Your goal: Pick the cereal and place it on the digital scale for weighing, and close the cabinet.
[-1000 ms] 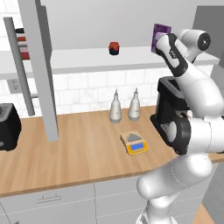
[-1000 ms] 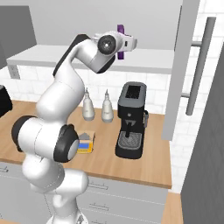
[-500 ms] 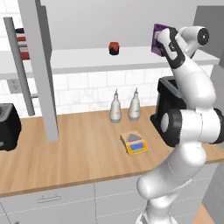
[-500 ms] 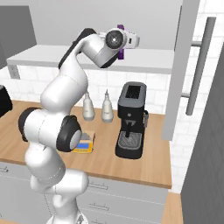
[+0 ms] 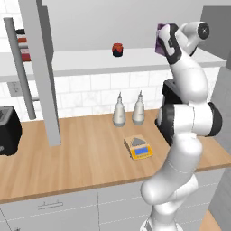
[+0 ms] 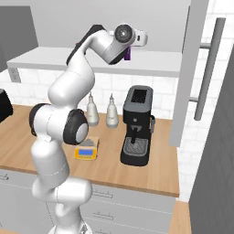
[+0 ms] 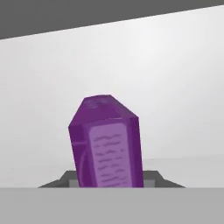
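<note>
Since the earlier frame the wrist has been pushed closer to the cereal on the cabinet shelf, and the jaws have been drawn in. The box is seen upright near the shelf's right end, with bare shelf to its left as far as a red jar. The gripper is pressed against the box's sides, pinching it, though the fingertips are hidden. The arm is raised high, its forearm bent over a coffee machine. The scale lies on the counter with open wood around it. The door stands open.
</note>
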